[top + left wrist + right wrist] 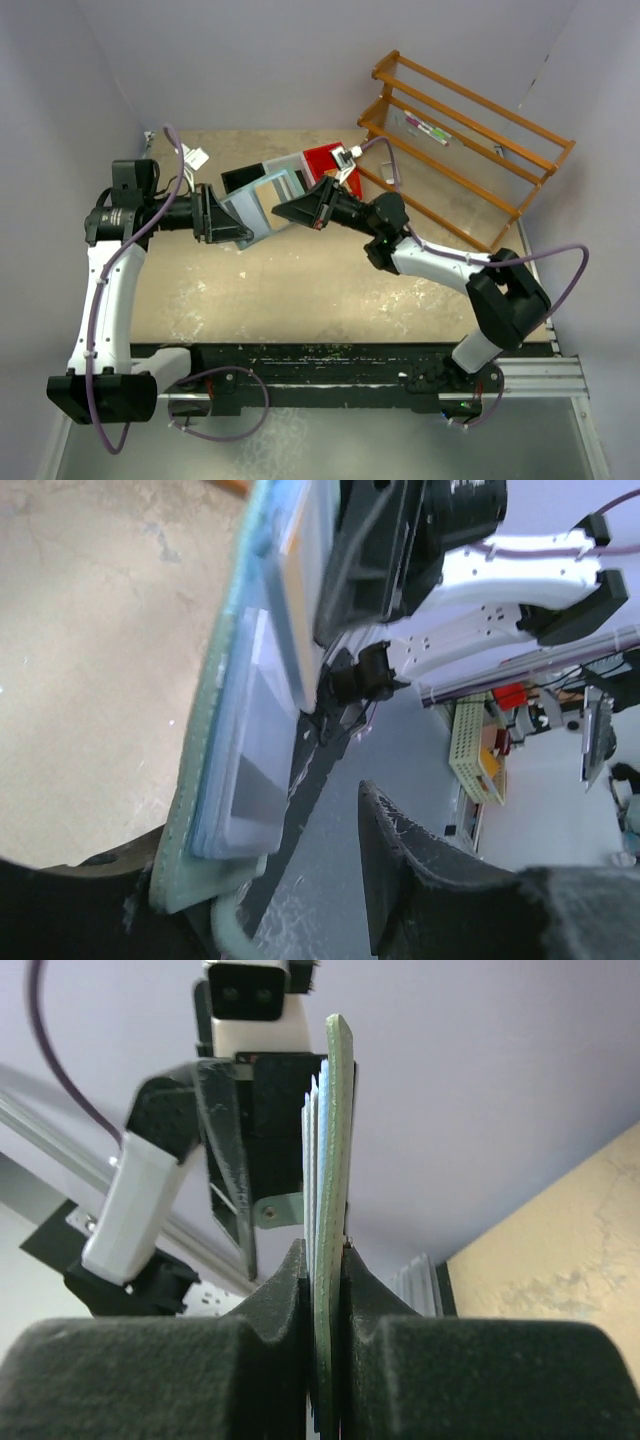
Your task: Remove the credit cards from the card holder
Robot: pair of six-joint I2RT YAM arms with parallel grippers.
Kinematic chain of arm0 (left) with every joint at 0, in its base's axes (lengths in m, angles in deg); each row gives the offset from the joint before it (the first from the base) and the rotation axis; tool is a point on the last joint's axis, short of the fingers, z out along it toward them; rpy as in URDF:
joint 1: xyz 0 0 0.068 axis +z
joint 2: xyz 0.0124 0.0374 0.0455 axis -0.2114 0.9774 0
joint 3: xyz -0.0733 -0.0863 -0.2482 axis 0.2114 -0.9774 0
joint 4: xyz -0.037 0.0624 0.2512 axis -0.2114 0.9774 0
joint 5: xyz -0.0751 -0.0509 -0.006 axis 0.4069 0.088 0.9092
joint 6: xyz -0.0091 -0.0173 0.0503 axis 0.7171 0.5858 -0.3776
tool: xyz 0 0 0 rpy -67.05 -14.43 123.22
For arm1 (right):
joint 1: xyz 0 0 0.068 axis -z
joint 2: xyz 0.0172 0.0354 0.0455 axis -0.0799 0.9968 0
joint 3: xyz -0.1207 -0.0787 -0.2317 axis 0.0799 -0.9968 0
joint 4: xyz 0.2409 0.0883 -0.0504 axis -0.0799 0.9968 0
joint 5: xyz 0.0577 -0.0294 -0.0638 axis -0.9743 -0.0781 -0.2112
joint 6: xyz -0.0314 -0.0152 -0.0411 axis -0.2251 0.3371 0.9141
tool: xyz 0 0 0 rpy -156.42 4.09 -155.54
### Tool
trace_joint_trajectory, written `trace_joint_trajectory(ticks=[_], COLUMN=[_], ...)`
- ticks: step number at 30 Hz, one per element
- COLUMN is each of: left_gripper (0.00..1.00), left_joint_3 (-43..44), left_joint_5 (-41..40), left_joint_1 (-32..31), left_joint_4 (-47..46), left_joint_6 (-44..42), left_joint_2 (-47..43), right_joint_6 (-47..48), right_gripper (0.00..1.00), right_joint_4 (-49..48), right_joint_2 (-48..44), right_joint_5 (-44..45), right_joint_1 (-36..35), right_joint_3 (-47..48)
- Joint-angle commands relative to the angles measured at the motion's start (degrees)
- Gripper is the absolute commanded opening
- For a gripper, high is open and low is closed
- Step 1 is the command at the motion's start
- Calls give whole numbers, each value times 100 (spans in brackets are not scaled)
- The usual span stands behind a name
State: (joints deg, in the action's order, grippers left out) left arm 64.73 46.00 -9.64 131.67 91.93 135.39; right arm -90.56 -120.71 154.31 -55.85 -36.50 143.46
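The right gripper (322, 1260) pinches the card holder (336, 1140) edge-on above the desk's (300, 290) far half. The left gripper (228, 216) gapes half-wide around it, with the credit cards (255, 750) in their pockets.

Mint-green card holder (340, 1120), red bin (325, 160), tan table (300, 295).

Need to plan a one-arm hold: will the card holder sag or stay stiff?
Probably fairly stiff: the card holder sticks out sideways from the right gripper pinching its edge. Its clear pages fan apart, so they likely flop.
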Motion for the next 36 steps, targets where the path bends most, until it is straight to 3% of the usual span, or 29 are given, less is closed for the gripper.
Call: trace_joint_trajectory(ticks=[1, 4, 9, 15, 22, 27, 35, 36], left_gripper=[51, 46, 45, 36, 44, 46, 11, 7], left_joint_3=[-403, -579, -743, -826, -899, -1125, -1337, -1326], left_joint_5=[559, 605, 676, 942, 900, 986, 1168, 1186], left_joint_1=[8, 20, 104, 318, 384, 403, 407, 411], left_joint_4=[-1385, -1902, -1974, -2529, -2910, -3676, -3919, -3912], left_joint_6=[967, 1439, 1584, 2122, 2483, 3131, 3323, 3326], left_joint_2=[-447, -636, -816, -904, -818, -855, -914, -914], right_joint_6=[-85, -98, -61, -112, -312, -474, -477, -482], right_gripper=[0, 0, 0, 0, 0, 0, 0, 5], right_joint_4=[-1248, -1582, -2055, -2162, -2462, -2679, -2597, -2560], right_joint_2=[-634, -731, -820, -689, -456, -274, -244, -232], right_joint_5=[1522, 2028, 2614, 2628, 2561, 2556, 2516, 2376], right_joint_1=[-382, -517, -673, -799, -888, -943, -980, -981], right_joint_3=[-372, -705, -1107, -1099, -1159, -1175, -1159, -1141])
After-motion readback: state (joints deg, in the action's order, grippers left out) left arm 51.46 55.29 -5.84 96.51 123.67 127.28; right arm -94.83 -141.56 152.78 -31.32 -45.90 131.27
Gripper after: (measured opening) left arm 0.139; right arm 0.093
